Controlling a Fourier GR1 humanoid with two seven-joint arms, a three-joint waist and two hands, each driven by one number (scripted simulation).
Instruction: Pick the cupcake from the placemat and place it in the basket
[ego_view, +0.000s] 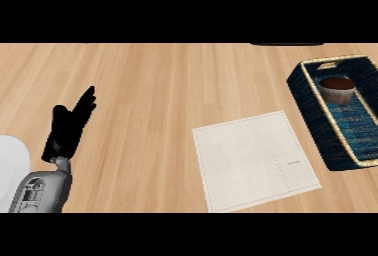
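The cupcake (338, 89), brown-topped in a pale wrapper, stands upright inside the dark blue woven basket (313, 107) at the right edge of the counter, toward its far end. The off-white placemat (252, 158) lies flat on the wood just left of the basket, with nothing on it. My left hand (68, 126) shows at the left of the view, fingers straight and pointing up and away, resting open and holding nothing. It is far from both the basket and the placemat. My right hand does not show in the view.
The light wooden counter (162, 90) spreads across the whole view. A white rounded shape (10, 165) sits at the left edge beside my left forearm. A dark object (286, 44) shows at the counter's far edge.
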